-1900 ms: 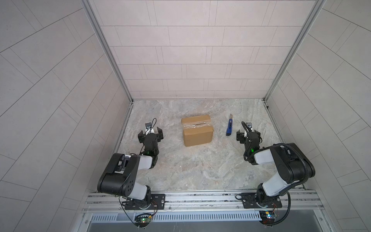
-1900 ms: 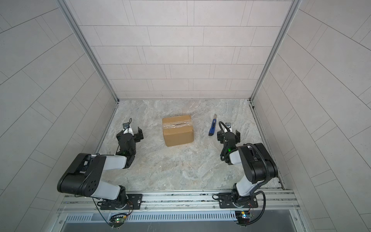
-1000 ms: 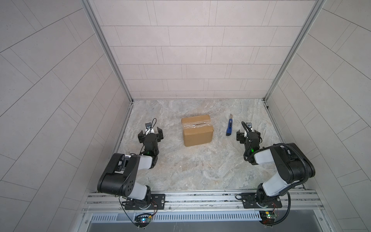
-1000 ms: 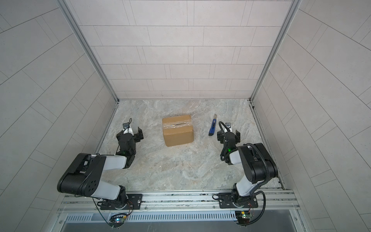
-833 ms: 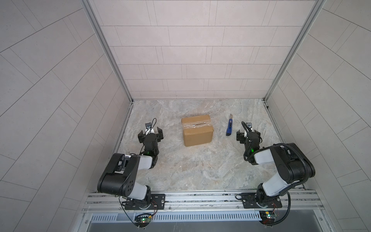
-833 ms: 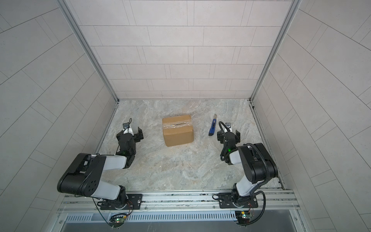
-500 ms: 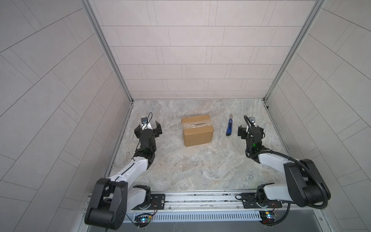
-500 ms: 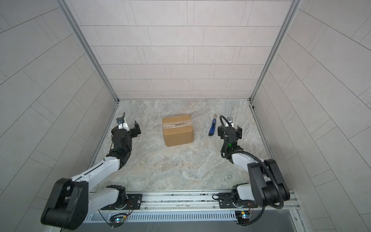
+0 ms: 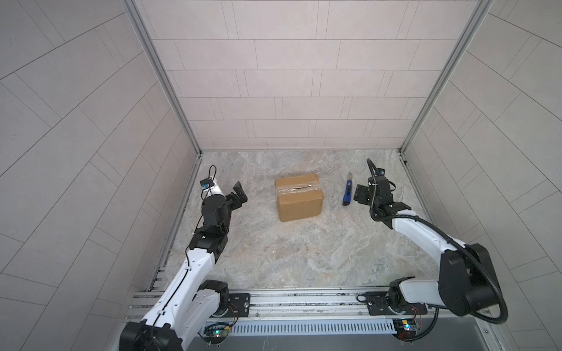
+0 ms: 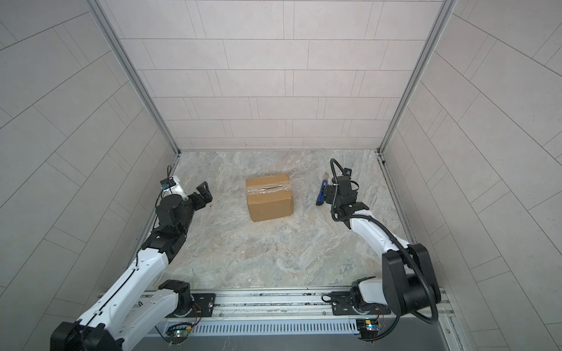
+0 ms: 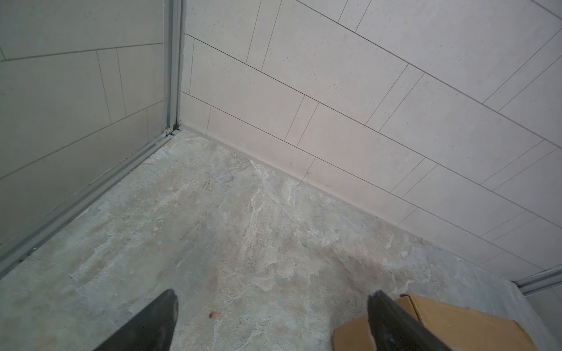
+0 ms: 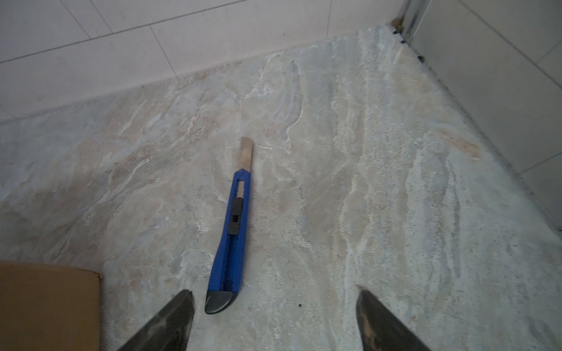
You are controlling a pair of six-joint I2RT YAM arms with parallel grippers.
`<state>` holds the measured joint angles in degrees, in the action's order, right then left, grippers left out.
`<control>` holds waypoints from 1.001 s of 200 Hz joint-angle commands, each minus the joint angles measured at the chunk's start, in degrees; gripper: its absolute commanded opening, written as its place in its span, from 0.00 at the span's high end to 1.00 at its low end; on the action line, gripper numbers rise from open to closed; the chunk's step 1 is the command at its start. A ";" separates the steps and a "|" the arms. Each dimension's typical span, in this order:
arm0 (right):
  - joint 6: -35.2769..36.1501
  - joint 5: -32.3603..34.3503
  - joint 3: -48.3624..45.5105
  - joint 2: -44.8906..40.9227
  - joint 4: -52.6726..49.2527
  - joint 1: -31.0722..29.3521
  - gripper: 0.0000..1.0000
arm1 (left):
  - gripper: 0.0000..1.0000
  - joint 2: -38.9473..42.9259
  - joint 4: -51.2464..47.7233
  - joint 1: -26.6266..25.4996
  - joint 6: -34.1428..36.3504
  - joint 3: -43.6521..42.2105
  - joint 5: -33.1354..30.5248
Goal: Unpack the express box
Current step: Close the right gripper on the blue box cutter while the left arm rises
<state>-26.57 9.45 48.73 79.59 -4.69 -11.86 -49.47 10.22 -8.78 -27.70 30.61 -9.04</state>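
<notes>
Express box on table, knife to its right

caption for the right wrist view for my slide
Open right gripper poised at the butt of a blue utility knife, blade out, box nearby.

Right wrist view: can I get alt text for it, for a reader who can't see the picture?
A blue utility knife, blade extended, lies flat on the marble tabletop, its butt end just ahead of the open, empty right hand. A corner of the brown express box shows at the frame's edge, apart from the knife.
</notes>
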 commanded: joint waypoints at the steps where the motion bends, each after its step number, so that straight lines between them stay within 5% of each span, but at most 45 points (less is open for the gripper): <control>1: -3.94 -3.04 7.10 7.44 -8.26 -1.15 0.16 | 0.00 3.82 0.38 -0.07 -7.35 -2.08 0.18; 56: -4.85 -3.39 22.52 24.30 -19.28 -1.15 0.29 | 0.00 4.77 -11.79 0.51 -0.46 2.49 2.62; 200: -3.58 -4.01 25.88 32.94 -16.64 -1.17 0.45 | 0.00 4.56 -11.44 0.51 -1.54 2.22 2.81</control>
<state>-30.17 5.15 72.86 111.20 -20.84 -13.02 -45.34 -0.62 -8.51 -29.71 31.29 -6.02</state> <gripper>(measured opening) 0.566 0.995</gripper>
